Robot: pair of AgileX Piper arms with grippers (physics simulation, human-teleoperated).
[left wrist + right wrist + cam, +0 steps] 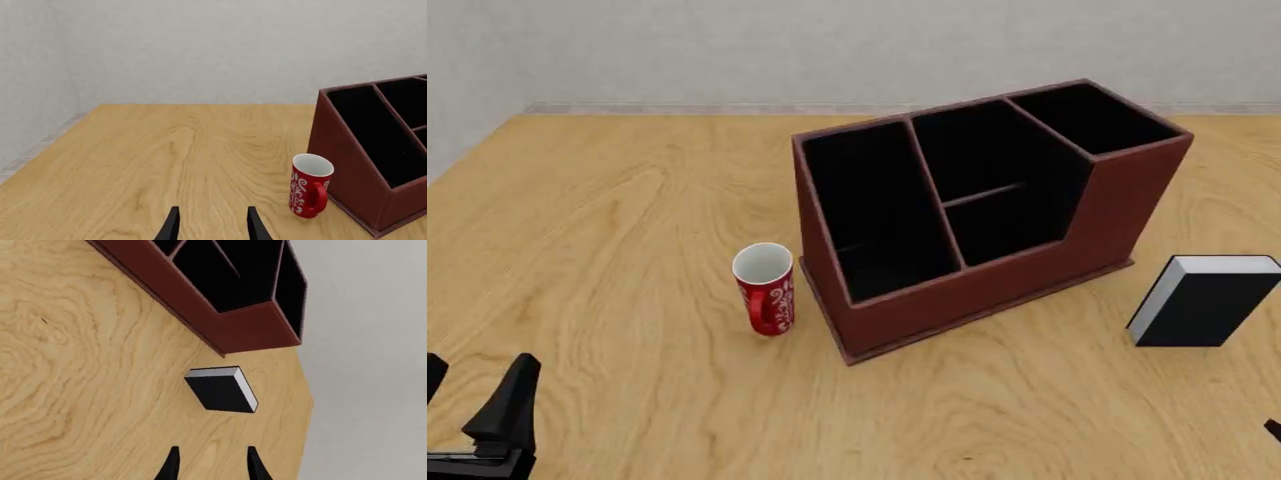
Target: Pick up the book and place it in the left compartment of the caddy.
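The book (1208, 305), black with a white page edge, stands on the table to the right of the caddy (961, 295). In the right wrist view the book (220, 391) lies ahead of my right gripper (212, 465), which is open, empty and apart from it. The caddy's left compartment (874, 215) is a long black-lined section and holds nothing. My left gripper (474, 392) is open and empty at the near left of the table. In the left wrist view its fingertips (213, 226) frame bare wood, with the caddy (347, 160) off to the right.
A red mug (765, 290) with white patterns stands just left of the caddy's near corner; it also shows in the left wrist view (310, 186). The caddy's middle section has a crossbar (981, 193). A grey wall runs behind the table's far edge.
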